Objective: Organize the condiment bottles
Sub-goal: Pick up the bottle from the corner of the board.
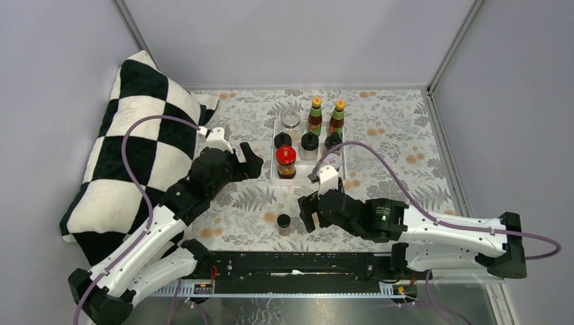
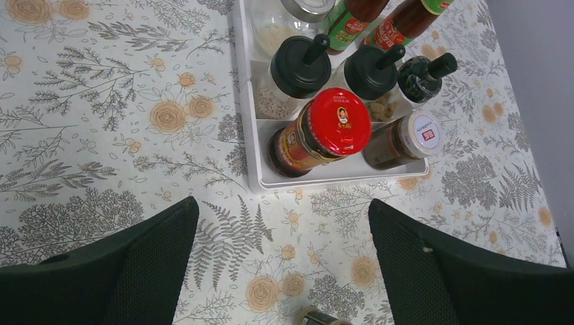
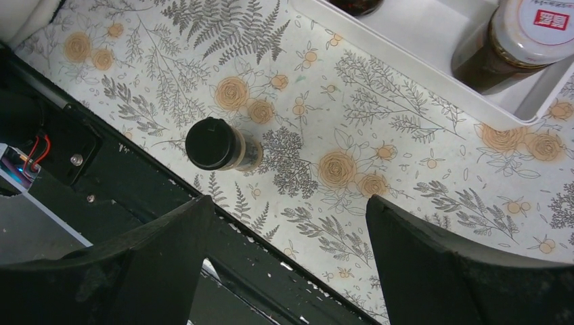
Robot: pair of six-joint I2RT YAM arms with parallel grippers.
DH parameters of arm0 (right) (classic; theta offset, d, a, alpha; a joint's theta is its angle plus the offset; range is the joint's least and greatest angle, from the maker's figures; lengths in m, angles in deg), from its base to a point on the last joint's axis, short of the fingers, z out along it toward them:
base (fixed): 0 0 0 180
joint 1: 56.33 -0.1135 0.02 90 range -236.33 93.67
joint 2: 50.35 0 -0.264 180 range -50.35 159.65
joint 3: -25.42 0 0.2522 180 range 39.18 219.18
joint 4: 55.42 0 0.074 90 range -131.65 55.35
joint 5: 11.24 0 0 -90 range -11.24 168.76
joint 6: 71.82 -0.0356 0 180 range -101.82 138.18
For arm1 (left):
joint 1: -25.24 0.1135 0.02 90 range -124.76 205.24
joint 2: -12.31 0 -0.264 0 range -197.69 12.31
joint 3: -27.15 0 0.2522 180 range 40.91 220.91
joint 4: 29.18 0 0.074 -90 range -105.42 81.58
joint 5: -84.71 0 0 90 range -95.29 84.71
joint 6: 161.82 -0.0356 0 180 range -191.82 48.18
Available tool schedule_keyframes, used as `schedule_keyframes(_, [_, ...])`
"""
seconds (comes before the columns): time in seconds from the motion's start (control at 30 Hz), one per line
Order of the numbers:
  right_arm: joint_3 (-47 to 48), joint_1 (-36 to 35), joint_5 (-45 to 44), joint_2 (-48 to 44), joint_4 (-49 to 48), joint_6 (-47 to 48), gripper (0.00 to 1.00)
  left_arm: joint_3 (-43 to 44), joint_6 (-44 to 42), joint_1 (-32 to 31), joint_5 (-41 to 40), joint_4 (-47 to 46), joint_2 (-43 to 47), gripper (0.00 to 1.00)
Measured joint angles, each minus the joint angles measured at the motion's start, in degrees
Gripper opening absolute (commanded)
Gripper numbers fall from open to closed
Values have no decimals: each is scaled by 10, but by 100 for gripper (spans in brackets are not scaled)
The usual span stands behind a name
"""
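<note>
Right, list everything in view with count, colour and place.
red-sauce bottles: two, orange caps, tray's back row
clear-lidded jar: one, tray's back left
black-lidded jars: three, tray's middle row
red-lidded jar: one, tray's front left
white-lidded jar: one, tray's front right
loose black-lidded jar: one, on the cloth, near side of the tray
tray: one, white, mid-table
pillow: one, black-and-white checked, far left
left gripper: black, open, empty
right gripper: black, open, empty
</note>
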Motion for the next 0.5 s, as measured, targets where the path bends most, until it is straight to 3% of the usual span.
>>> schedule_keyframes(0.33, [0, -26, -25, 24, -16, -4, 91, 7, -15, 166, 156, -21, -17, 99])
schedule_keyframes(0.5, [0, -30, -27, 31, -22, -4, 91, 7, -15, 200, 207, -24, -23, 99])
